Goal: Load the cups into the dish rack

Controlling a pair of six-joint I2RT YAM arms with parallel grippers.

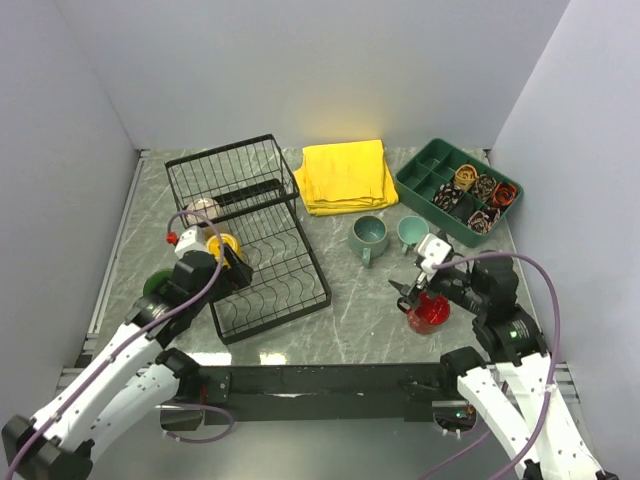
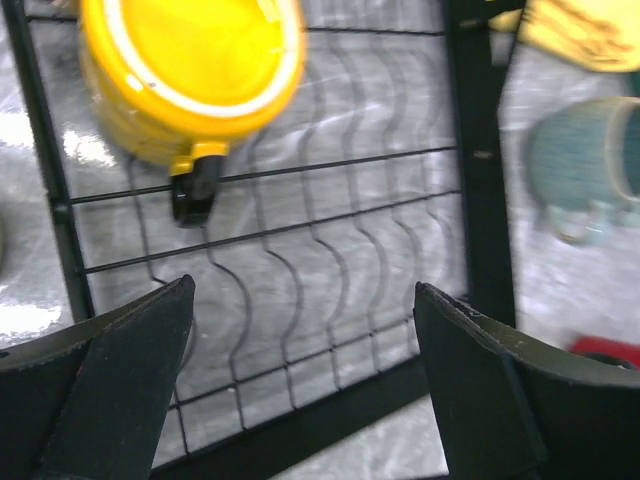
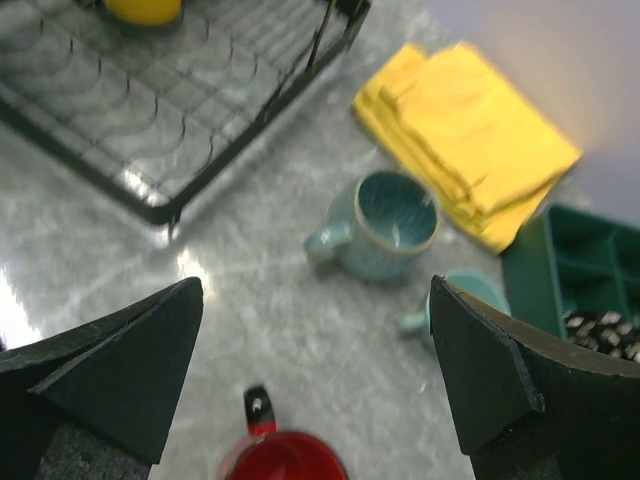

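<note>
**Both pincers apart; yellow cup in the rack, red cup beneath the right pincer**

The left pincer [image 2: 310, 400] stands wide apart with nothing between its fingers. It hangs over the slotted plate tray of the dish rack [image 1: 300, 290]. Just beyond its fingertips, the yellow cup [image 2: 190, 70] rests on the tray wires, base turned toward the wrist camera and clear of both fingers. From above, that cup lies close to the tall basket section. A beige cup [image 1: 200, 210] shows through the basket's wires, partly hidden by the arm's cable. A dark green cup [image 1: 157, 283] sits on the tabletop [image 1: 360, 310] just left of the rack, half covered by the left arm.

The right pincer [image 3: 315, 380] is also spread wide and grips nothing. The red cup [image 3: 285, 460] stands upright on the tabletop low between its fingers, touching neither. Farther out is a teal cup [image 3: 385, 225], upright with its handle pointing toward the table's front edge. A second teal cup [image 3: 465, 295] is near it, partly hidden behind the right finger. Beyond them a folded yellow cloth [image 3: 470, 140] lies flat beside the rack's far corner. To its right is a green divided tray [image 1: 415, 180] holding small rolled brown-and-orange items [image 1: 468, 177].
</note>
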